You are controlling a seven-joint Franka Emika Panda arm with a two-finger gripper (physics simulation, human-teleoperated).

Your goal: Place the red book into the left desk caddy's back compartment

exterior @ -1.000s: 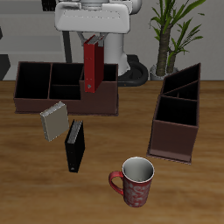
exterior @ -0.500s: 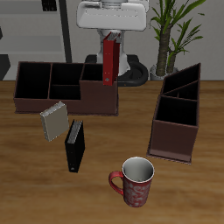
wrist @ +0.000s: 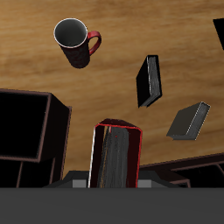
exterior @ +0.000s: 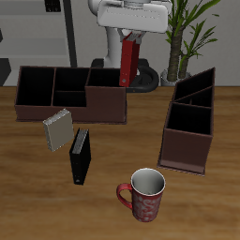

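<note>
Exterior view: a wooden desk [exterior: 112,211] seen from the front and above. The pincer [exterior: 131,37] hangs in the air at the back, clenched on the top of the red book [exterior: 128,64], which dangles upright below it, lifted clear of everything. Directly beneath and beside the hanging book stands the matching caddy seen broadside [exterior: 70,92]. The left desk caddy [exterior: 187,131] stands off to one side of the pincer, nearer the front, well apart from the book; its back compartment [exterior: 195,90] is dark inside. Farther forward of the pincer lie a grey book [exterior: 57,129], a black book [exterior: 81,156] and a red mug [exterior: 144,194].

Wrist view: the red book [wrist: 116,156] fills the foreground, gripped edge-on, pale pages showing. Beyond it the desk carries the black book [wrist: 150,80], grey book [wrist: 190,120] and mug [wrist: 75,40].
</note>
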